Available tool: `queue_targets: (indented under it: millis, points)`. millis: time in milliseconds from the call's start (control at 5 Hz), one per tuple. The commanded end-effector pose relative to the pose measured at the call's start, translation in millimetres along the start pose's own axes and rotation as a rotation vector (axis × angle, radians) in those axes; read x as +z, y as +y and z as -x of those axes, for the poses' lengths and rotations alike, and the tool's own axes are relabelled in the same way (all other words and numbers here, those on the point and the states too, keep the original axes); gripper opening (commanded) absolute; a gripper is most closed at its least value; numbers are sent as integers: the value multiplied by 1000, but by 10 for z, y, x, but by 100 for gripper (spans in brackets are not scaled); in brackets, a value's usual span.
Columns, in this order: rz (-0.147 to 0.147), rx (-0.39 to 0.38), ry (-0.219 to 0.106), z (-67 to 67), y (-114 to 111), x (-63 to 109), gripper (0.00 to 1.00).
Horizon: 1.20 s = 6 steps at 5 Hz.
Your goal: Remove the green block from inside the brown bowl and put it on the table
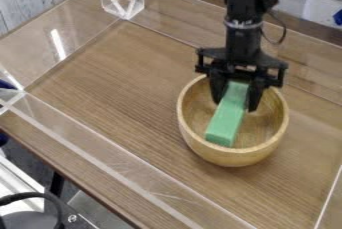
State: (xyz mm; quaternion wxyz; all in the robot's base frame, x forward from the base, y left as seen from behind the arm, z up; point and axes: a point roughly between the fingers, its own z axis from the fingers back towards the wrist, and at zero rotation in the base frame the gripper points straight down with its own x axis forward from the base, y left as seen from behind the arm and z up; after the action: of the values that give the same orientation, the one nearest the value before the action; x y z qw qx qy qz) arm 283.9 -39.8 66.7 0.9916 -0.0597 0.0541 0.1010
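Nearest the camera, a low clear acrylic wall [147, 178] edges the wide brown wood-grain bench [120, 83]. Beyond it, toward the right, sits the round light-brown wooden bowl [201, 143] with its thick rim. Over the bowl's hollow hangs the flat bright-green rectangular block [229, 115], tilted, its lower end down near the bowl's floor and its upper end pinched in the black hand [243, 86]. The hand is clamped on that upper end and points straight down from the dark arm [246, 13]. A clear acrylic corner bracket [123, 1] stands at the far left.
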Motion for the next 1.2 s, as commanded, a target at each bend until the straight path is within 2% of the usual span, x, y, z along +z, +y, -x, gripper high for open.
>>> queue_targets:
  millis: [0, 200, 400, 600, 800, 1000]
  points:
    - [49, -6, -122, -91, -15, 485, 0]
    - [68, 26, -157, -82, 187, 693, 0]
    - [71, 101, -177, -114, 632, 827, 0]
    - [63, 160, -188, -93, 1091, 841, 0]
    - [47, 219, -200, -17, 1513, 786, 0]
    - [23, 256, -201, 77, 1846, 639, 0]
